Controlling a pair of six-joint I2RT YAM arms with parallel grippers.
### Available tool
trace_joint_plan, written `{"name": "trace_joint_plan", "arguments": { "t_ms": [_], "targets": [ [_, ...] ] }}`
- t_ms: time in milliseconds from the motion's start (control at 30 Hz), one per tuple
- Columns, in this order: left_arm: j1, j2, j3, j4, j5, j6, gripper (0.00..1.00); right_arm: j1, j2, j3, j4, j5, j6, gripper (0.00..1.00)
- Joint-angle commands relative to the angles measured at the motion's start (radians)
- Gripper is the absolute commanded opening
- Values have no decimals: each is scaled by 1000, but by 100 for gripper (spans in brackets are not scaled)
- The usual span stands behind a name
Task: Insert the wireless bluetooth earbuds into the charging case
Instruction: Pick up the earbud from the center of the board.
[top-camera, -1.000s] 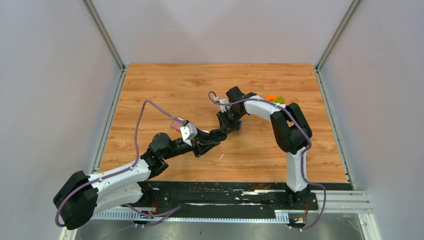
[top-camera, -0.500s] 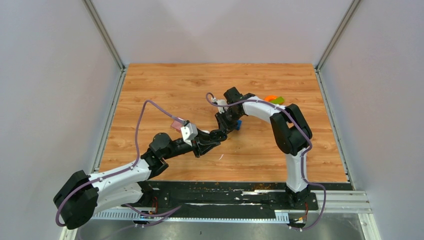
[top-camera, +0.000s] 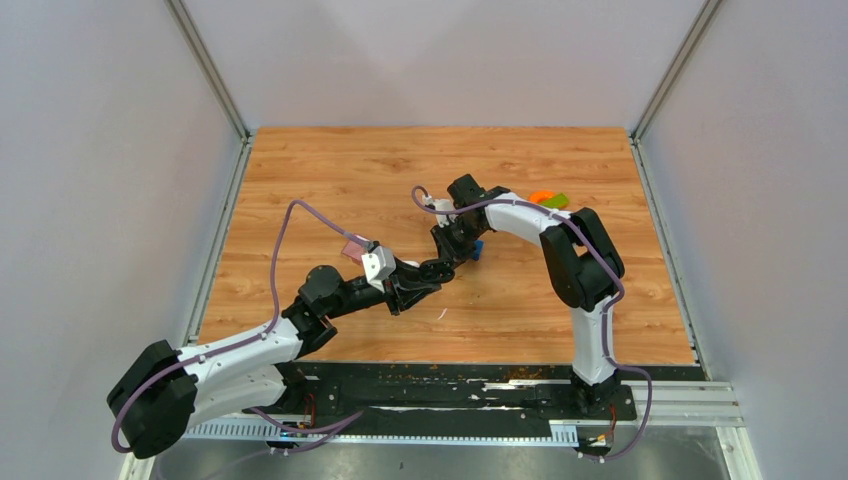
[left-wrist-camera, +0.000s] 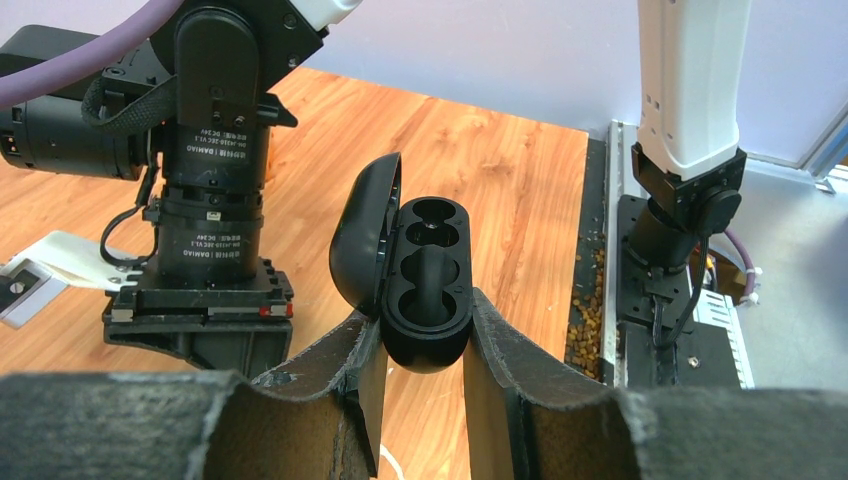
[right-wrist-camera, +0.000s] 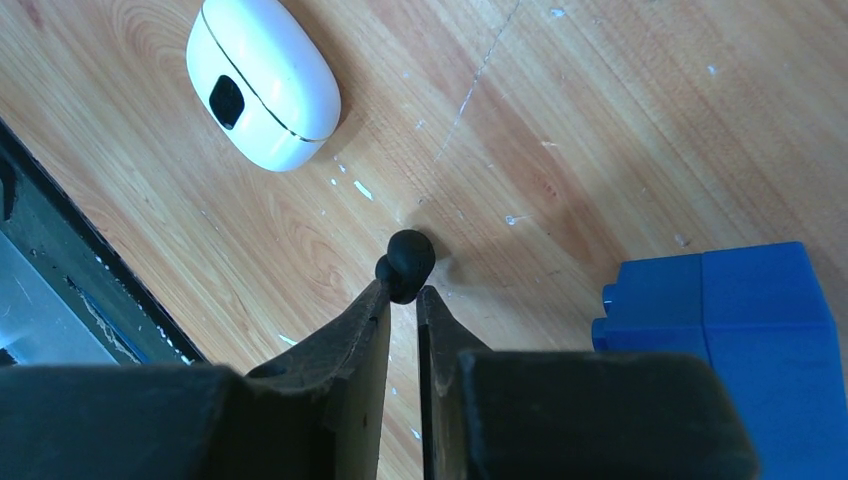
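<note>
Closing on black earbud (right-wrist-camera: 408, 258) at bare tips, right gripper (right-wrist-camera: 402, 293) risks slip, since it looks tiny, light, slick; left gripper (left-wrist-camera: 420, 335) clamps open charging case (left-wrist-camera: 428, 280).

A wood-grain tabletop (top-camera: 330, 170) fills the enclosure, its surface flecked with small white scuffs. Plain pale grey walls (top-camera: 100, 150) stand along its left, far and right edges, and aluminium posts (top-camera: 207, 65) rise from both far corners. A black plate (top-camera: 400, 395) and a silver rail (top-camera: 690, 405) run along the near edge. The light is soft and even.
</note>
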Motion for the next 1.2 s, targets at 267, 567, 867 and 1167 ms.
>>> {"name": "trace_joint_plan", "arguments": {
  "t_ms": [267, 567, 867, 1167],
  "targets": [
    [5, 1, 28, 25, 16, 2, 0, 7, 3, 53, -4, 3, -13, 19],
    [5, 7, 29, 25, 19, -1, 0, 6, 10, 56, 1, -16, -13, 17],
    [4, 8, 31, 19, 18, 0, 0, 7, 29, 71, 0, -11, -20, 11],
    [5, -62, 39, -99, -139, 77, 0, 4, -2, 89, -15, -35, -88, 0]
  ]
}}
